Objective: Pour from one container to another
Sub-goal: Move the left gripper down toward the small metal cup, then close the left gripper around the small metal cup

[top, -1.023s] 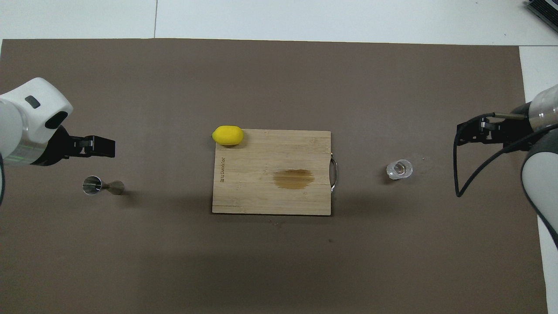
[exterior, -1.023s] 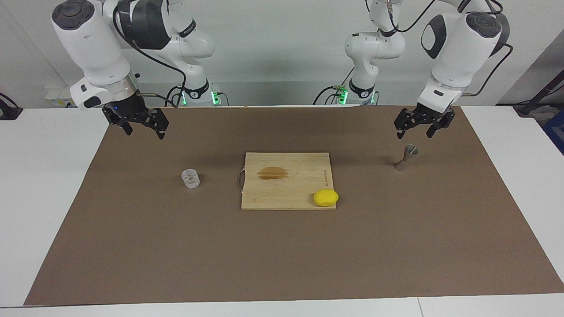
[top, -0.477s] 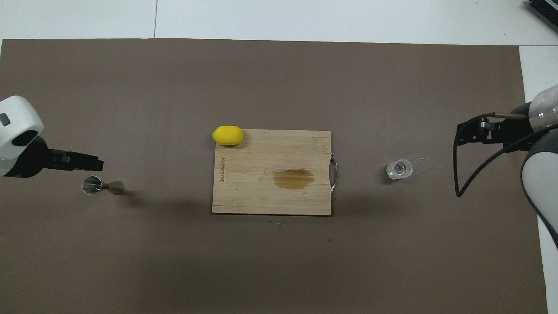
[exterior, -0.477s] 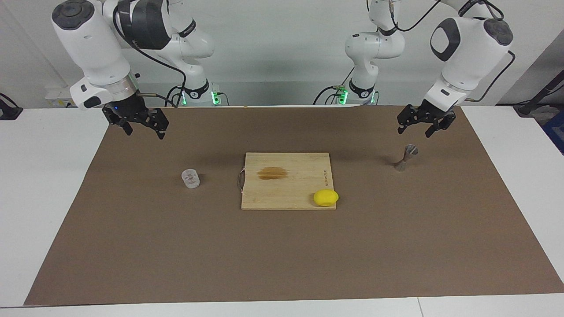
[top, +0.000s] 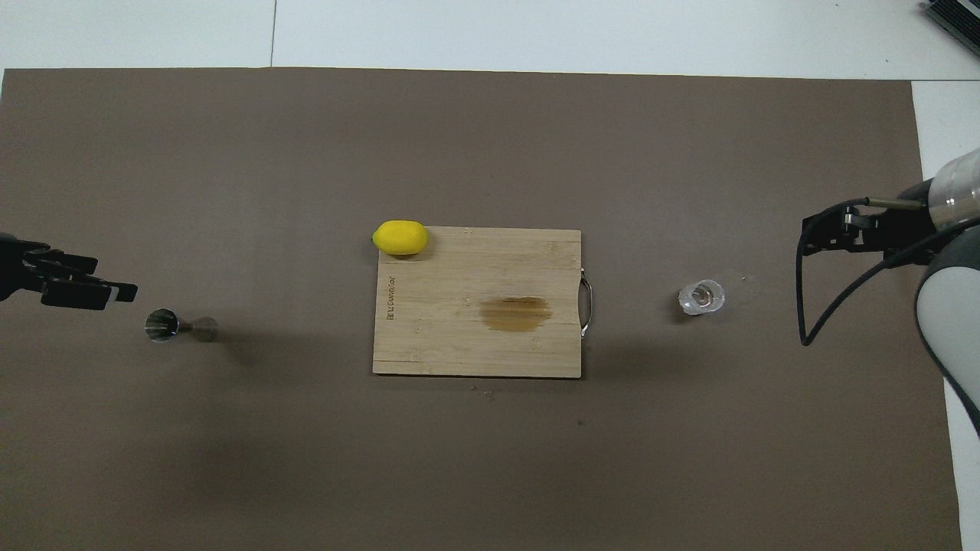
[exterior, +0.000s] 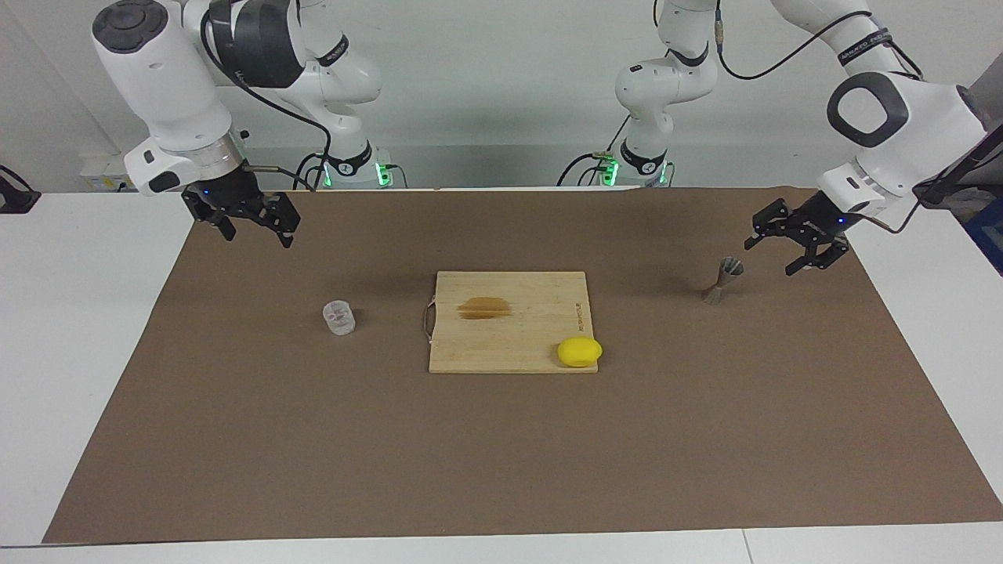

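The clear ribbed cup (exterior: 338, 318) stands upright on the brown mat toward the right arm's end; it also shows in the overhead view (top: 701, 297). The metal hourglass jigger (exterior: 722, 280) stands upright toward the left arm's end, also seen from overhead (top: 172, 327). My left gripper (exterior: 770, 257) is open and empty. It hangs well higher than the jigger's top, toward the table's end, turned sideways and apart from it; the overhead view shows it too (top: 115, 277). My right gripper (exterior: 258, 237) is open and empty, raised over the mat well away from the cup, also in the overhead view (top: 805, 233).
A wooden cutting board (exterior: 509, 337) with a brown stain lies in the middle of the mat between cup and jigger. A yellow lemon (exterior: 580, 352) sits at the board's corner farthest from the robots, toward the left arm's end.
My left arm has swung out toward its end of the table and come down, turning its gripper sideways, still higher than the jigger. The right arm, cup and jigger have not moved.
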`<state>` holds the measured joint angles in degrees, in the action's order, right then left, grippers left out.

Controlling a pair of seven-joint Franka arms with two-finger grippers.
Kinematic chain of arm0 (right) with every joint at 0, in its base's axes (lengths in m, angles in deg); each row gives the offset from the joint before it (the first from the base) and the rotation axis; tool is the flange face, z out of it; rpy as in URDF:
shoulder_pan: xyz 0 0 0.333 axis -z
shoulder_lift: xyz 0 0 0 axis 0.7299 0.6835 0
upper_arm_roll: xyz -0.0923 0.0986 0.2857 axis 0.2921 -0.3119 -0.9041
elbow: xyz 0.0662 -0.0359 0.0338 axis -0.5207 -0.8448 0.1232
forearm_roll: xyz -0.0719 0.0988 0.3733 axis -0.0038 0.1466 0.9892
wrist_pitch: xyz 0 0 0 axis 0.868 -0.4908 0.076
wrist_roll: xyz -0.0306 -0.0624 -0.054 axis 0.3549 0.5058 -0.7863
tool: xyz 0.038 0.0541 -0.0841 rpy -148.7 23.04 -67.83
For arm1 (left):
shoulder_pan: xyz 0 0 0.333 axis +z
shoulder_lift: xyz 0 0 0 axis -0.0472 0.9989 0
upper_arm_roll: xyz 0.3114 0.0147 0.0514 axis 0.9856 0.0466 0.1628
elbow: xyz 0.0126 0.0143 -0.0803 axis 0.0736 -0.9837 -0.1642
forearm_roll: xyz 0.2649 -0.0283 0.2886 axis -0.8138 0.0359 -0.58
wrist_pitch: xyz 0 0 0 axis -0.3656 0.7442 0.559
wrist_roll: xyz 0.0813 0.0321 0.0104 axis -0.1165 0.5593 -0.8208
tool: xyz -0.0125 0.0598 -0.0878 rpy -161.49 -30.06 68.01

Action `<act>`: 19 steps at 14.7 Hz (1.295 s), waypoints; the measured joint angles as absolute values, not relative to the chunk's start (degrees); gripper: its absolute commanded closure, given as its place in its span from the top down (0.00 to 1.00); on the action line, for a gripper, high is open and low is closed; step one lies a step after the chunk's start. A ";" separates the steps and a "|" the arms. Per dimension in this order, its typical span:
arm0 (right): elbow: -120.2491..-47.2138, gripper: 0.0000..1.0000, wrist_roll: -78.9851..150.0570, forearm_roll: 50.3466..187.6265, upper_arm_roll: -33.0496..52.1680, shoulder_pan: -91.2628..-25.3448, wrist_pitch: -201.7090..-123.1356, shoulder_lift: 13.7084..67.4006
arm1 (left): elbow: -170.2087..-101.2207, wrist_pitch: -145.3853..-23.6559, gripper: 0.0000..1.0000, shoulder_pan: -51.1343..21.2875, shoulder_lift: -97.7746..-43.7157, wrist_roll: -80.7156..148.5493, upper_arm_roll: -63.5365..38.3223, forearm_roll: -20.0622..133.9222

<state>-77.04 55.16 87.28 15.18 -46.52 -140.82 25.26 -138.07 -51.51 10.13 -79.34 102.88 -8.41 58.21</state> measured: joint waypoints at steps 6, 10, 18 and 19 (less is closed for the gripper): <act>-77.04 1.00 55.16 87.28 15.18 -46.52 -140.82 25.26 | -136.10 -40.42 1.00 21.61 -69.63 131.78 -8.57 73.98; -77.04 1.00 55.16 87.28 15.18 -46.52 -140.82 25.26 | -135.60 -35.17 1.00 27.80 -63.29 151.01 -8.69 79.73; -77.04 1.00 55.16 87.28 15.18 -46.52 -140.82 25.26 | -137.01 -26.05 1.00 31.37 -53.60 181.04 -9.10 90.16; -77.04 1.00 55.16 87.28 15.18 -46.52 -140.82 25.26 | -137.99 -24.76 1.00 31.37 -53.04 183.20 -9.22 90.86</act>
<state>-77.04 55.16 87.28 15.18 -46.52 -140.82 25.26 -137.99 -24.76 31.37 -53.04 183.20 -9.22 90.86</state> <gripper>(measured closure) 0.000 0.000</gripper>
